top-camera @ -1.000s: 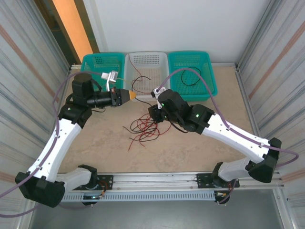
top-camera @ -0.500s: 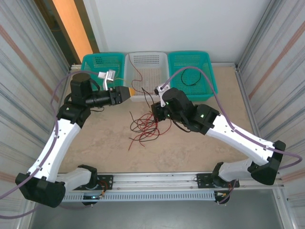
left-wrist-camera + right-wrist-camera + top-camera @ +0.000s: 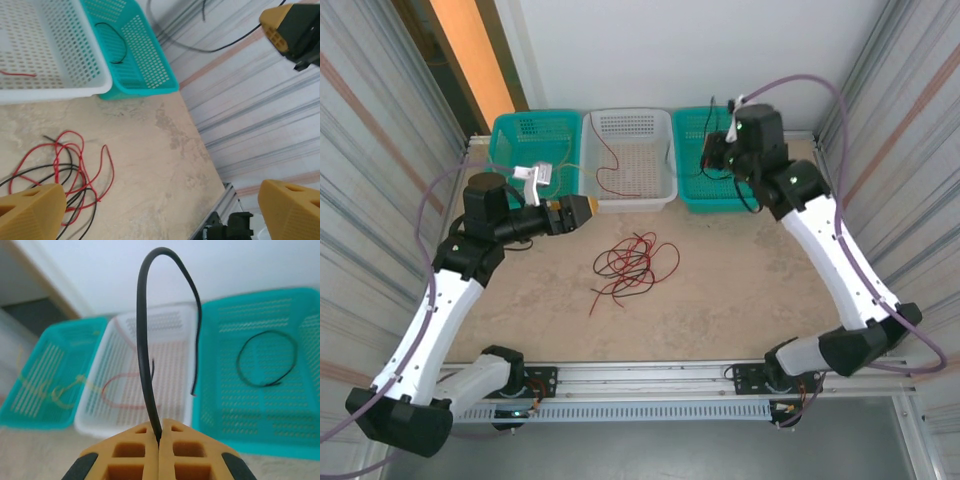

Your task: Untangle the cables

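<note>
A tangle of red and black cables (image 3: 631,263) lies on the table's middle, also seen at the lower left of the left wrist view as red and black loops (image 3: 67,167). My right gripper (image 3: 713,156) hangs above the right teal basket (image 3: 760,185), shut on a single black cable (image 3: 146,355) that arches up from the closed yellow fingertips (image 3: 159,436). My left gripper (image 3: 584,212) hovers left of the tangle, in front of the white basket (image 3: 632,198). Its jaws (image 3: 162,197) stand wide open with nothing between them.
Three baskets line the back wall. The left teal basket (image 3: 30,415) holds a yellow cable (image 3: 57,390), the white one a red cable (image 3: 117,390), the right teal one a black loop (image 3: 267,360). Corrugated walls close in on both sides.
The right arm rose from the tangle with a black cable and swung to the back right, over the right teal basket. The left gripper drew back slightly from the white basket.
</note>
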`<state>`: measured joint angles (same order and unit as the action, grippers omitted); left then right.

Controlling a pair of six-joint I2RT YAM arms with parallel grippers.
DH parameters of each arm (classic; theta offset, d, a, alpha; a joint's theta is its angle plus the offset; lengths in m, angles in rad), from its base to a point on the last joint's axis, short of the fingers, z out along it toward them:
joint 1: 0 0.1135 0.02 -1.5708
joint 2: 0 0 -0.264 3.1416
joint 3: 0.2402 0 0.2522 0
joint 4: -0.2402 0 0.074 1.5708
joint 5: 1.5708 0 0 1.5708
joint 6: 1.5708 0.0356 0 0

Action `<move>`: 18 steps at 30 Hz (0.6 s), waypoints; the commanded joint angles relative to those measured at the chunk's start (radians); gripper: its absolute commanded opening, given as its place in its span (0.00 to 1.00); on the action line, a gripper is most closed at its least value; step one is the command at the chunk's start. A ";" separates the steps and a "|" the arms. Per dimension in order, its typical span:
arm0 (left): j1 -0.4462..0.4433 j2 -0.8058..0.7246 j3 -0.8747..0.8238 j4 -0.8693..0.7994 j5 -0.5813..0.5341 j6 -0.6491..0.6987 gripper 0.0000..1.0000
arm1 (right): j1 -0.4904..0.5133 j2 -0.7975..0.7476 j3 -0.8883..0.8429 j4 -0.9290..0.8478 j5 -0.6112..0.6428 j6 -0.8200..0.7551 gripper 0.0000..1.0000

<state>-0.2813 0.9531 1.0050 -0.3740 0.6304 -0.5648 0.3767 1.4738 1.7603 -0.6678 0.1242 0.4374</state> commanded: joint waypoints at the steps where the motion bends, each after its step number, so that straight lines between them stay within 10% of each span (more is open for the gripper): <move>1: 0.007 -0.051 -0.051 0.048 -0.068 -0.021 0.99 | -0.079 0.097 0.062 -0.075 -0.070 0.019 0.00; 7: 0.007 -0.030 -0.101 0.026 -0.111 -0.075 0.99 | -0.163 0.282 0.171 -0.114 -0.081 0.012 0.00; 18: 0.007 0.055 -0.109 -0.020 0.003 -0.027 0.73 | -0.187 0.371 0.177 -0.233 -0.078 0.013 0.47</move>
<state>-0.2810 0.9951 0.9005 -0.3691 0.5938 -0.6228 0.1909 1.9060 1.9656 -0.8696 0.0509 0.4385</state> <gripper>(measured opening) 0.734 0.447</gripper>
